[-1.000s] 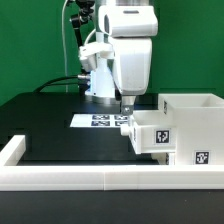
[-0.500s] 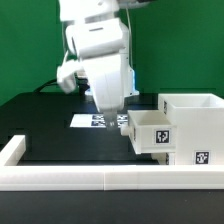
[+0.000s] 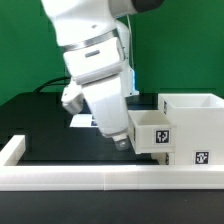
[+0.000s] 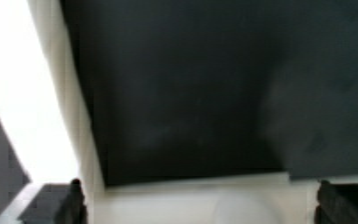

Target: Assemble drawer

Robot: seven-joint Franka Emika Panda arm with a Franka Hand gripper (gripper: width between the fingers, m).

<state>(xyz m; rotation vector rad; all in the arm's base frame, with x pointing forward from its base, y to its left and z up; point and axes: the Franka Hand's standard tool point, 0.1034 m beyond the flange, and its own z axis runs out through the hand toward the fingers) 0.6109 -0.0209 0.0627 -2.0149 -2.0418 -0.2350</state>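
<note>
Black table (image 3: 45, 120) bears white drawer (image 3: 180, 128).

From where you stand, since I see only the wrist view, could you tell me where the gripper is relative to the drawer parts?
Observer: The gripper is at the small box's corner, on the exterior view's left of it.
Operator: Thank you. Is that box apart from the housing?
Observer: No, it appears to sit against the housing, which stands taller on the exterior view's right.
Operator: Is the arm coming in straight?
Observer: No, the arm is tilted, and the gripper is its lowest part.
</note>
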